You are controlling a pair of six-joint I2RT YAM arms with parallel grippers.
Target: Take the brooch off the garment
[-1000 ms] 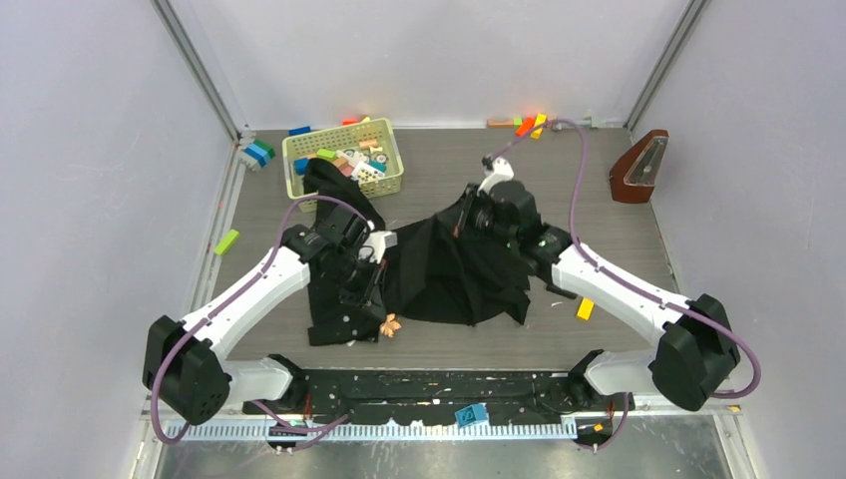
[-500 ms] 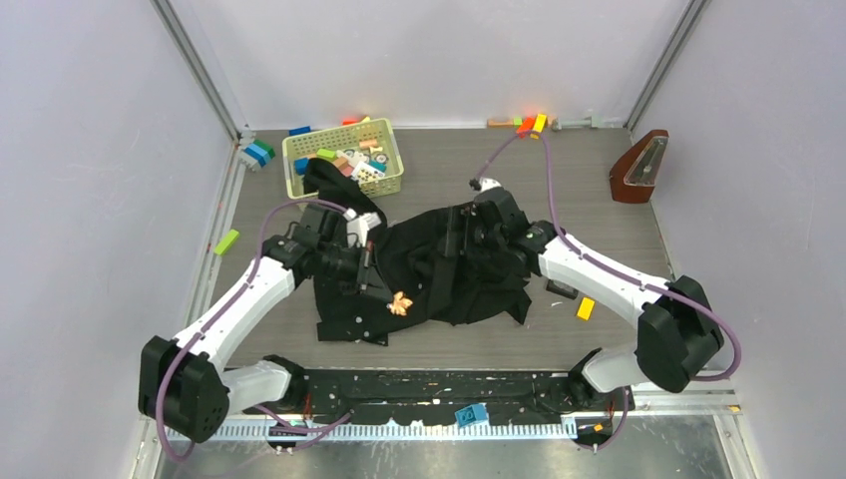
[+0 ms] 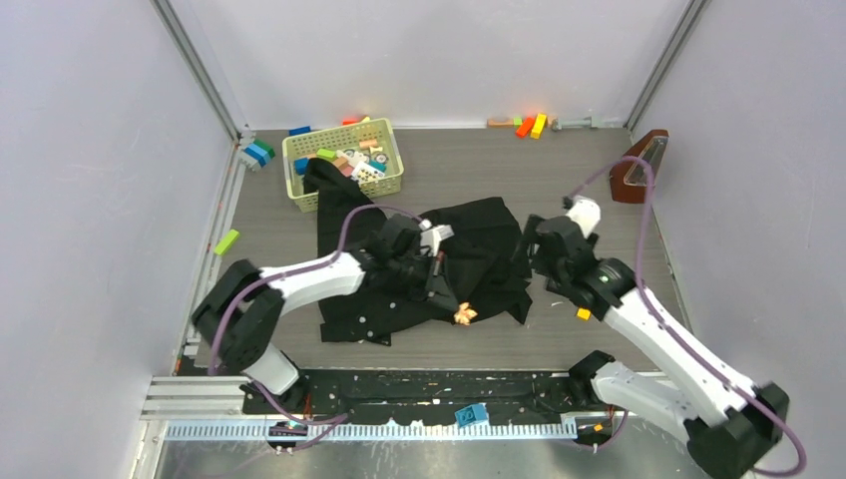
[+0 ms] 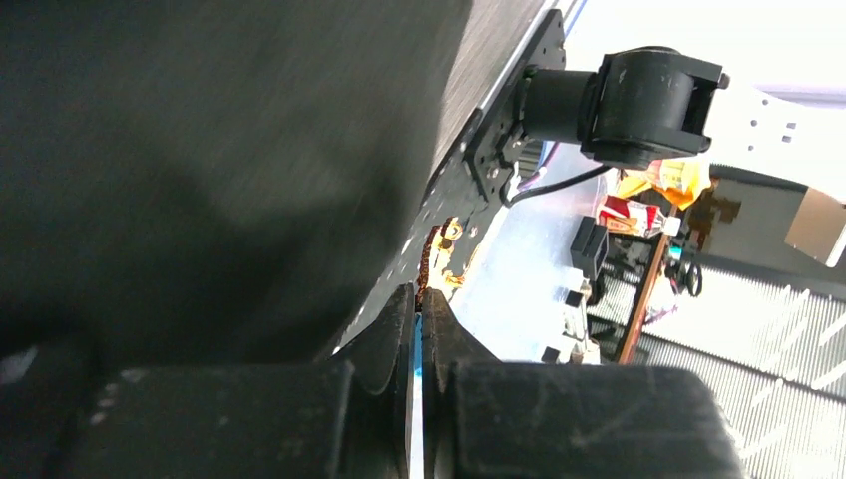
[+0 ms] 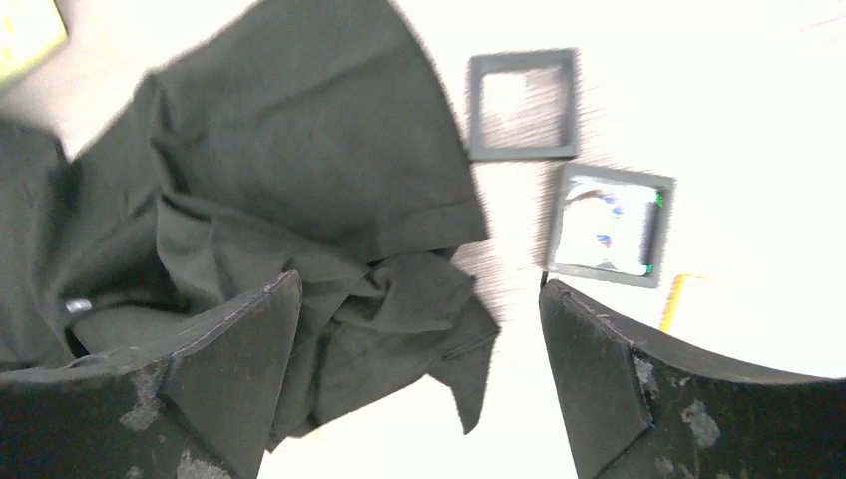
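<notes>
The black garment lies crumpled in the middle of the table. The tiny orange-red brooch sits at the garment's near edge, at the tip of my left gripper. In the left wrist view that gripper is shut, with a sliver of the brooch pinched at its tips and the garment a dark blur on the left. My right gripper hovers at the garment's right edge. In the right wrist view it stands wide open above the garment, holding nothing.
A yellow basket of toy blocks stands at the back left, touching the cloth. Two small square frames and an orange block lie right of the garment. A brown wedge-shaped object sits far right, loose blocks along the back wall.
My right gripper opened, let go of the garment and drew back to the right; the cloth dropped flatter. My left gripper moved right along the near edge with the brooch.
</notes>
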